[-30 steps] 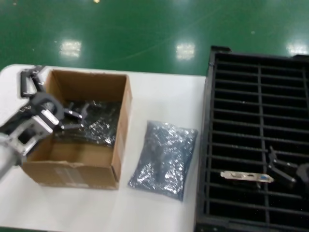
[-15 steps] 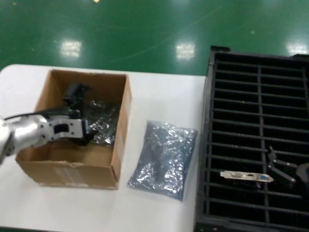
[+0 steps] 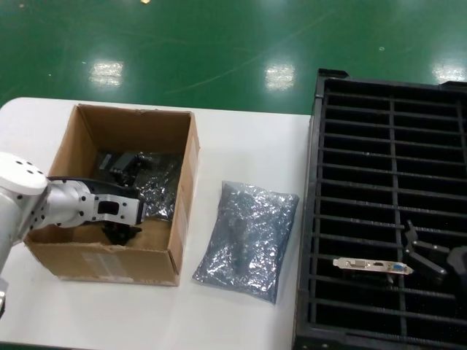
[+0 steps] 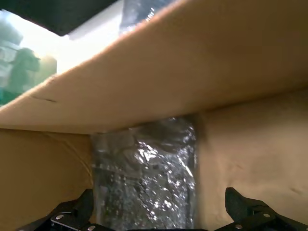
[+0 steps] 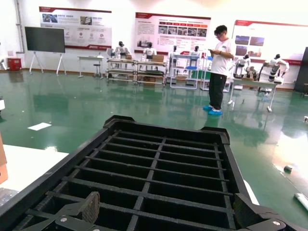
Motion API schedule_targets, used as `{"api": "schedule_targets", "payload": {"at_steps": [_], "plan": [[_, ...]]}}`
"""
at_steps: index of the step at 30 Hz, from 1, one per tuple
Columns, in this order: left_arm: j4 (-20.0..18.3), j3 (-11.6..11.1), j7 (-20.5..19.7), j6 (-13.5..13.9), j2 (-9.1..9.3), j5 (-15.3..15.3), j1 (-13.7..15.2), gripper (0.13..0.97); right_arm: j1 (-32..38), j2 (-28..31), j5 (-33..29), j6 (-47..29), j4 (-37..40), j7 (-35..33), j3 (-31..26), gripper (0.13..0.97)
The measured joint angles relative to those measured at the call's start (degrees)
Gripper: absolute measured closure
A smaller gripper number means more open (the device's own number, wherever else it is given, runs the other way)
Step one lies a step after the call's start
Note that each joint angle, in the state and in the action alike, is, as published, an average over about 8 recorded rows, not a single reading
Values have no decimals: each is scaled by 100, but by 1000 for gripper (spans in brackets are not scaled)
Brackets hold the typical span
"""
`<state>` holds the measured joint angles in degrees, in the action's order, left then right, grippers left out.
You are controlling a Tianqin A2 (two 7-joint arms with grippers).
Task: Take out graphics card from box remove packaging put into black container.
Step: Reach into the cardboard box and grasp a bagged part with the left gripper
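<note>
The black container [image 3: 390, 211] fills the 3 o'clock side of the tabletop [image 3: 248, 138], and one graphics card [image 3: 372, 265] already sits in a slot near its 7 o'clock corner, silver bracket up. The right pincer [image 3: 427, 257] hovers just beside that card with its fingers spread, holding nothing.

Over at 9 o'clock is the cardboard box [image 3: 120, 197]. The left pincer [image 4: 159, 216] is down inside it, fingers spread wide either side of a bagged card [image 4: 144, 178], not clamped on it yet. That's the one to pull next, I'd say.

Handling guess: the anti-static bag looks crinkly and slick, so a grab on loose film would probably slide. The board inside should be light, stiff and fragile, so I'd pinch through the bag on a long edge rather than squeeze the flat face.

An empty-looking bag [image 3: 248, 239] lies on the tabletop between box and container; can't tell if anything's in it.

Hard to see: the arm covers the front of the box in the head view, and the wrist view cuts off the bag's near end.
</note>
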<state>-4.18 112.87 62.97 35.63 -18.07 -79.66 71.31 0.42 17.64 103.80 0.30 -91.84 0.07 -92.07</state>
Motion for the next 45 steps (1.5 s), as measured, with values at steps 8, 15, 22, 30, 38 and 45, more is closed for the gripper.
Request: {"api": "schedule_targets", "payload": {"at_steps": [8, 15, 22, 30, 38, 45], "plan": [[293, 0, 237, -365, 124, -5, 56, 161, 0, 0, 0, 0, 0, 0, 0, 129], [329, -118, 405, -628, 152, -124, -8, 245, 0, 0, 0, 0, 0, 0, 0, 129], [335, -227, 570, -724, 156, -236, -57, 298, 0, 0, 0, 0, 0, 0, 0, 129], [338, -256, 630, -752, 179, -268, -101, 447, 0, 0, 0, 0, 0, 0, 0, 129], [335, -296, 580, -668, 185, -310, -130, 637, 0, 0, 0, 0, 0, 0, 0, 129], [329, -340, 639, -676, 136, -356, -193, 789, 0, 0, 0, 0, 0, 0, 0, 129]]}}
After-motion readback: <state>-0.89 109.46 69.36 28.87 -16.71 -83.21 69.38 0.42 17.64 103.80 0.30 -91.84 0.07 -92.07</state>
